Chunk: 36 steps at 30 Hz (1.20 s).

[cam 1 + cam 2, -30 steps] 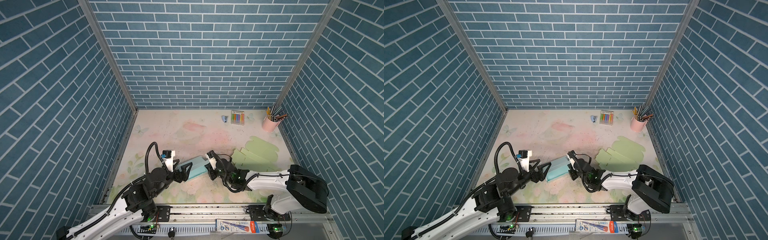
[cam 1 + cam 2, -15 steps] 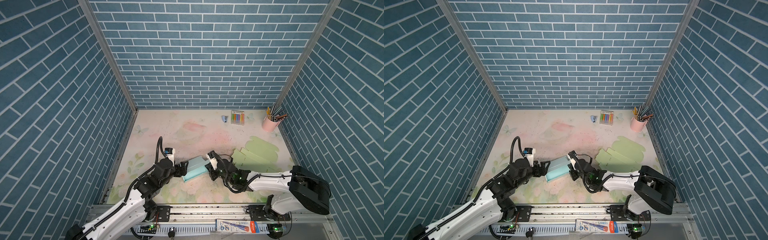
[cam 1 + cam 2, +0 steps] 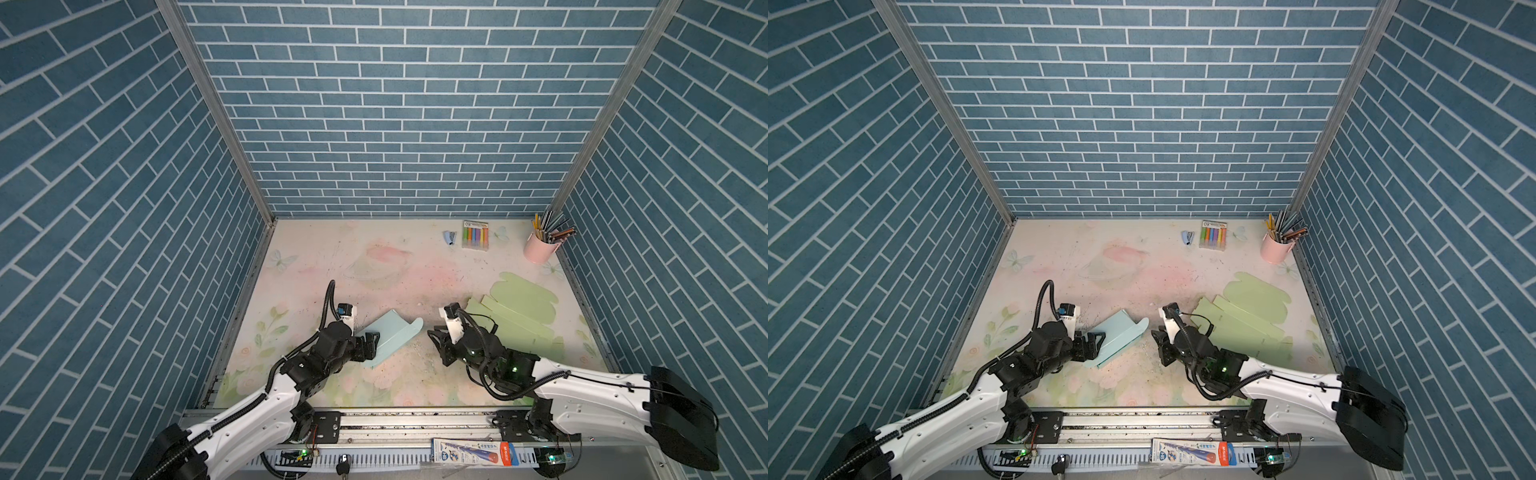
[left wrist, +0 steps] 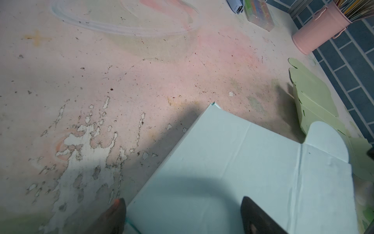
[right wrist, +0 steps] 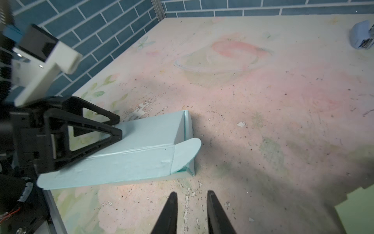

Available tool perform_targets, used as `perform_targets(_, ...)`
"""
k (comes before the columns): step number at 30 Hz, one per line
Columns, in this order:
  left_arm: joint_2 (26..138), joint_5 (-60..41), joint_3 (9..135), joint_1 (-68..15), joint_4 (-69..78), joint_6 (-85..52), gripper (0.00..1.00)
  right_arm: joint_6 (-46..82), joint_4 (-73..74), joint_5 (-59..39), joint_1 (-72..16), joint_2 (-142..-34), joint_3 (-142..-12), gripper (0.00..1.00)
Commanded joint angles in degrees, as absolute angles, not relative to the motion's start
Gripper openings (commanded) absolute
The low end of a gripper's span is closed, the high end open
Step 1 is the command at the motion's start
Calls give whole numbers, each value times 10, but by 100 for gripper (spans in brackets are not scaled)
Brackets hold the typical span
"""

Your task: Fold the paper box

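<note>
Lying partly within wide-open left claw: paper box

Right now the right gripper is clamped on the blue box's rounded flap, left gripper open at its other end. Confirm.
No: the right wrist view shows the right gripper short of the rounded flap, jaws apart. The left gripper is open at the box's other end.
</note>
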<state>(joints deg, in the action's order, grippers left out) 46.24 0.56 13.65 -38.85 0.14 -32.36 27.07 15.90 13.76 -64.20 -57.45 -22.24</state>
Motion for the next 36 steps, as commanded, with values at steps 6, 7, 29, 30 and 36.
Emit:
perform_targets(6,502,4,133,-390,6,-326,89,223,114,93,-595,-602,-308,35)
perform_targets(7,504,6,131,-391,7,-331,89,217,116,81,-590,-621,-322,35)
perform_targets(29,611,47,143,-427,63,-356,89,179,78,-12,-573,-915,-446,33)
perform_targets(30,616,47,145,-428,69,-354,89,181,79,-14,-573,-916,-444,33)
perform_targets(36,669,54,175,-428,88,-333,89,199,82,-22,-573,-912,-421,30)
